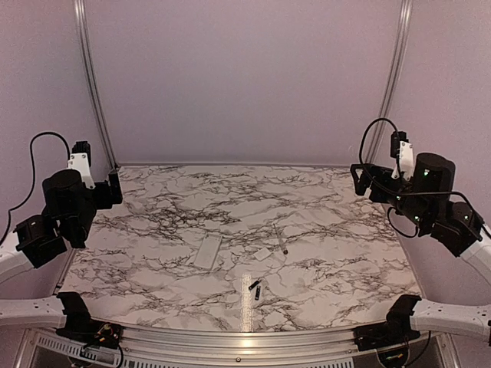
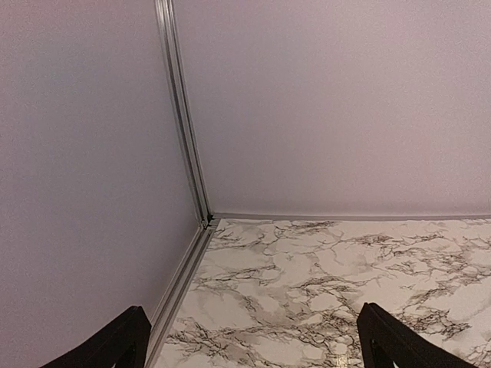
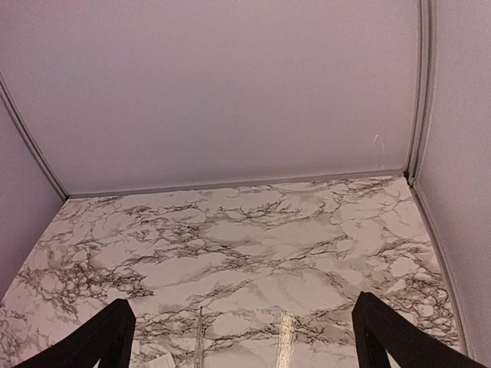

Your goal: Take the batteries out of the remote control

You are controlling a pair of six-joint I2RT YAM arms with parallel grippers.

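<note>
The white remote control (image 1: 208, 251) lies flat near the middle of the marble table, plain face up. Two tiny dark batteries (image 1: 255, 287) lie side by side on the table in front of it, towards the near edge. My left gripper (image 1: 113, 189) is raised at the left edge of the table, open and empty; its black fingertips (image 2: 121, 345) stand wide apart in the left wrist view. My right gripper (image 1: 359, 179) is raised at the right edge, open and empty, with fingertips (image 3: 383, 333) wide apart. Both grippers are far from the remote.
A small white squarish cover piece (image 1: 263, 253) lies right of the remote; it also shows in the right wrist view (image 3: 161, 361). A long thin pale rod with a dark tip (image 1: 280, 239) lies beside it. White walls with metal rails (image 2: 184, 123) enclose the table.
</note>
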